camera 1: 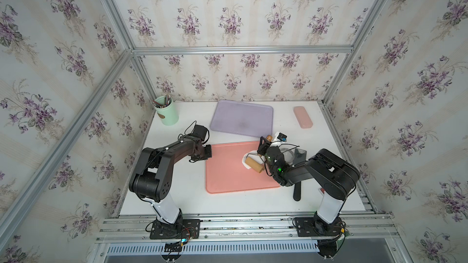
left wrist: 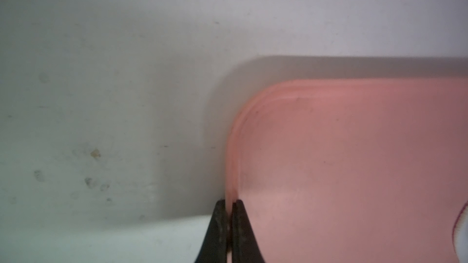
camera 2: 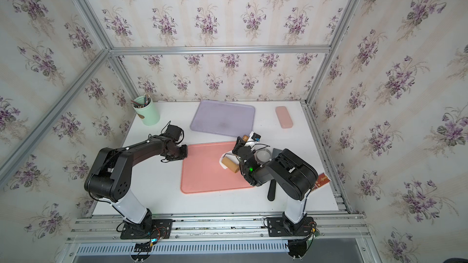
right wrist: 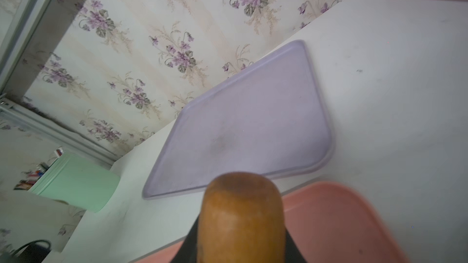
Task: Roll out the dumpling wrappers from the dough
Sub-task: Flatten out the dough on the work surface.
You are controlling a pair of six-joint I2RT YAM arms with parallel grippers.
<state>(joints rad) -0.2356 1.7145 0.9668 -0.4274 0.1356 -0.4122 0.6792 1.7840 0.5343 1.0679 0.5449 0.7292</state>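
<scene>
My left gripper (camera 1: 209, 151) (left wrist: 231, 202) is shut on the left rim of the pink tray (camera 1: 228, 173) (left wrist: 354, 160). The right gripper (camera 1: 264, 141) (right wrist: 241, 239) is shut on the brown wooden handle (right wrist: 241, 213) of a small rolling pin. Its drum (camera 1: 254, 165) (camera 2: 231, 165) lies across the white dough (camera 1: 245, 164) (camera 2: 223, 165) near the tray's right edge. The drum hides part of the dough. The dumpling wrappers are out of view.
A purple tray (camera 1: 241, 118) lies behind the pink one. A green cup of pencils (camera 1: 167, 111) stands at the back left and a pink case (camera 1: 303, 117) at the back right. A metal ring (camera 2: 263, 155) and a black-handled tool (camera 1: 297, 191) lie under the right arm.
</scene>
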